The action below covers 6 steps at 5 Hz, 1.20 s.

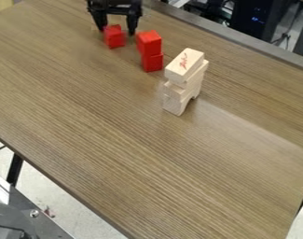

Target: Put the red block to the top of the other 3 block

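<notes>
At upper left, the hand [117,31] is open, its two fingers set apart about the single red block [115,38], which stands on the counter [85,126]; no grip is apparent. The block appears to sit nearer the left-hand finger in the view, so uneven closure could twist or tip it. Just beside it, near the centre, stands a red stack [151,50] of two blocks, the upper slightly offset; a finger swinging wide, or a low sideways carry, could topple it. Farther right is the pale wooden stack [184,74], the probable destination, its pieces unevenly aligned above an arched base [176,103]. Release off centre on the narrow top piece [185,63], or excess downward pressure, could send the load sliding or collapse the stack.
</notes>
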Available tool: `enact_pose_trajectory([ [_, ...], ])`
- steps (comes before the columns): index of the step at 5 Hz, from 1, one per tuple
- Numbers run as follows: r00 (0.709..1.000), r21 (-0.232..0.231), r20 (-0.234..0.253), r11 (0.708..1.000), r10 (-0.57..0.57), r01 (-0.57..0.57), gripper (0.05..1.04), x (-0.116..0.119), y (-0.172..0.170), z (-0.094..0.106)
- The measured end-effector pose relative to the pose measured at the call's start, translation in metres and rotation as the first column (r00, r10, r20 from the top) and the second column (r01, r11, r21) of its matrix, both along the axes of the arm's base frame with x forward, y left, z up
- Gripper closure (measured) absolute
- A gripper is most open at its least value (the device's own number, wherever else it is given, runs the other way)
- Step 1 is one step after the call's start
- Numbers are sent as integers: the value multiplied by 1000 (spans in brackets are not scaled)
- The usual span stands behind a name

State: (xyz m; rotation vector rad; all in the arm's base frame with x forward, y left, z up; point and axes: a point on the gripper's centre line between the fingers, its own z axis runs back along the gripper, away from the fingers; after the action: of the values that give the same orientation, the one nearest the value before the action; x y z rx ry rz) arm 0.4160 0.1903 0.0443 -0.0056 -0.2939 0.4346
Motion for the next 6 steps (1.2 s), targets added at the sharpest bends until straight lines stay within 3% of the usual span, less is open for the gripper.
enact_pose_trajectory([
  [1, 999, -6, 31, 999, 32, -32, 83, -2, -3, 5],
  [2, 995, -19, 26, 996, 93, -92, 140, -7, -3, -4],
  [3, 991, -37, 30, 991, 129, -128, 423, -6, -4, -5],
  [4, 986, -25, 27, 986, 164, -163, 519, -5, -1, -2],
  [5, 985, -41, 30, 985, 169, -168, 520, -2, -2, 5],
  [6, 987, -96, 32, 983, 157, -154, 520, 5, -9, 21],
])
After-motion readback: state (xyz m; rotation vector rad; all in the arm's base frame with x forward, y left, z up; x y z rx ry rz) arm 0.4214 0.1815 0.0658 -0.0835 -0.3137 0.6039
